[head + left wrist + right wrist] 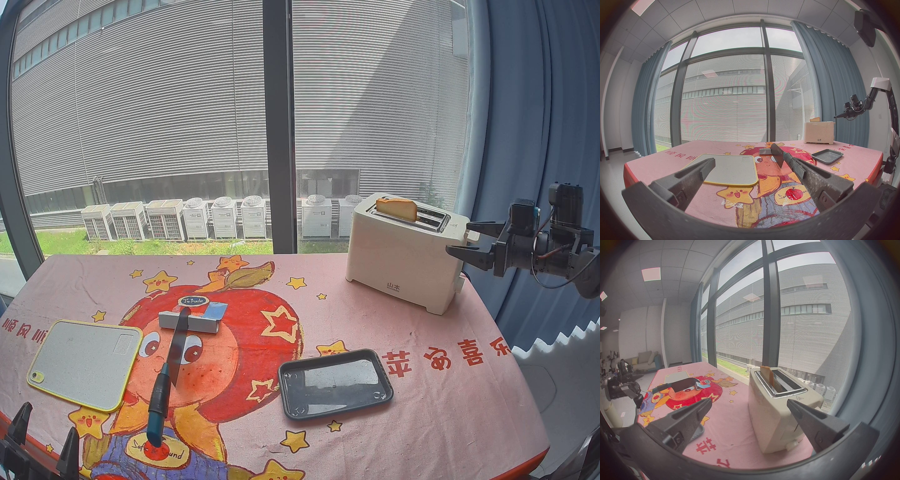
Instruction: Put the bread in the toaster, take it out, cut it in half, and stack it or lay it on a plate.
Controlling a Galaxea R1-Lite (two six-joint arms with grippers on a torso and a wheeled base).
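Inside the toaster (406,259), the bread (396,208) is half hidden by its slot, the right gripper (459,237) is held spread just beside the toaster, and the left gripper (45,437), partly cut off, is spread too.

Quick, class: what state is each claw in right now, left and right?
Left claw: open, holding nothing.
Right claw: open, holding nothing, beside the toaster.

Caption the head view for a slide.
Bread slice stands in the toaster; open right gripper hovers beside it; knife, cutting board and black tray lie on the table.
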